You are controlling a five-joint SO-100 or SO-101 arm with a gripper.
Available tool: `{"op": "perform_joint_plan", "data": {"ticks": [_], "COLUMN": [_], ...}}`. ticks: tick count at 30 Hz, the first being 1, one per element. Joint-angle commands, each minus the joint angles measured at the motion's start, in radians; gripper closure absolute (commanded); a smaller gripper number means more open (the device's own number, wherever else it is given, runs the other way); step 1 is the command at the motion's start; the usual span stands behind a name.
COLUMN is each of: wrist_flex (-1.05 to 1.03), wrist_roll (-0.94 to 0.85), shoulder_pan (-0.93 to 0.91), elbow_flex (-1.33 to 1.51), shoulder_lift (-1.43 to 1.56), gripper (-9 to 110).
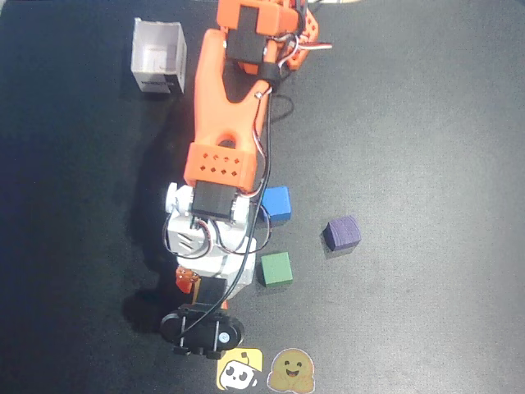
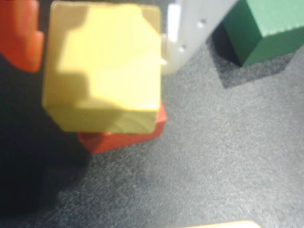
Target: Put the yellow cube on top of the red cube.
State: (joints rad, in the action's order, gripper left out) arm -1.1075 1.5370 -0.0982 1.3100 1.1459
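**Me:** Pale yellow fills the wrist view: the yellow cube [image 2: 105, 66] sits between the orange finger [image 2: 19, 33] on the left and the white finger [image 2: 190, 33] on the right, so the gripper [image 2: 102, 42] looks closed on it.

**Spotter:** And the target?

**Me:** The red cube [image 2: 124, 134] shows only as a strip under the yellow one's lower edge and right corner. I can't tell whether the two are touching or a gap remains. The yellow also looks turned a little against the red.

**Spotter:** Overhead?

**Me:** No help. The arm [image 1: 221, 156] covers both cubes; I only see the green cube [image 1: 276, 268] just right of the wrist, with the blue cube [image 1: 276, 203] and purple cube [image 1: 342, 233] farther off.

**Spotter:** So how do you finish?

**Me:** I'd say lower slowly until it seats, square it over the red if the wrist allows, then open just enough to free it, and lift straight up, clear of the green.
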Motion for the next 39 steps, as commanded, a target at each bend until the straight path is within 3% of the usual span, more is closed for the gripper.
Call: {"op": "perform_joint_plan", "data": {"ticks": [1, 18, 27, 39], "wrist_flex": [0.021, 0.071, 0.250, 0.410], "wrist_roll": [0.012, -0.087, -0.167, -0.195], "shoulder_pan": [0.015, 0.025, 0.044, 0.104], "elbow_flex": [0.011, 0.259, 0.727, 1.195], "shoulder_lift": [0.095, 0.440, 0.870, 1.224], "gripper": [82, 83, 101, 101]}}
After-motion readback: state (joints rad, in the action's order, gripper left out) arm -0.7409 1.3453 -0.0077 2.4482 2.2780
